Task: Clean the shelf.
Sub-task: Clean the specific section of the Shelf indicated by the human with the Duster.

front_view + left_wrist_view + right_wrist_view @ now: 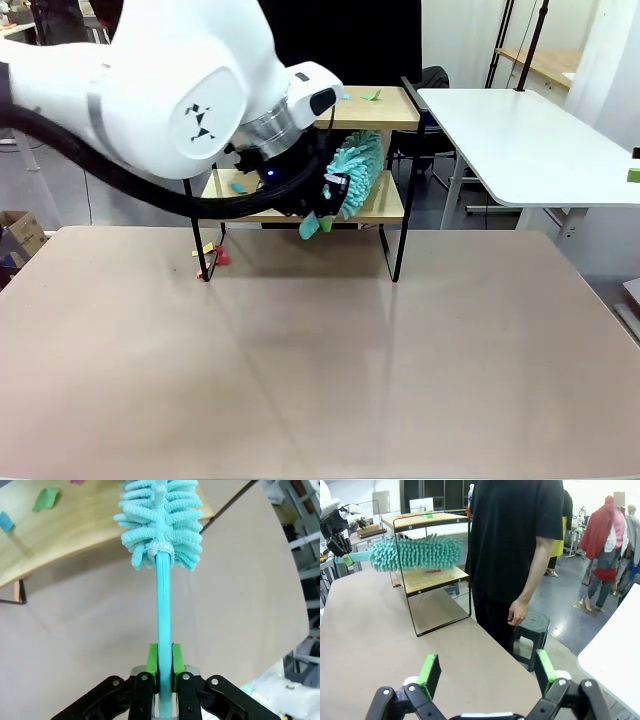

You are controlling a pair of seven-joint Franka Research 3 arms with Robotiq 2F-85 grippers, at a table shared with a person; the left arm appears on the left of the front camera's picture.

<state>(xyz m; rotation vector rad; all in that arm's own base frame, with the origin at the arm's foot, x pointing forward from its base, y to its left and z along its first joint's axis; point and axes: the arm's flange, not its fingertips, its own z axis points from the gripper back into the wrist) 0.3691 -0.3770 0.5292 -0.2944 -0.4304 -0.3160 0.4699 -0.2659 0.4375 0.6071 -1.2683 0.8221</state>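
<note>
Dusting step. My left gripper [165, 662] clamps the teal microfiber duster [160, 525], head between the boards of the shelf [388, 202], at table's 12 o'clock. Right gripper [487, 672] gapes wide, empty. Next, I reckon: sweep toward the green scrap [46, 499] at 10 o'clock.

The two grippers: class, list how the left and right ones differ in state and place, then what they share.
Left gripper is shut on the handle of the teal duster; right gripper is open, holding nothing. Left gripper is by the shelf; right gripper hangs over the table, apart from it. Both are black with green pads.
</note>
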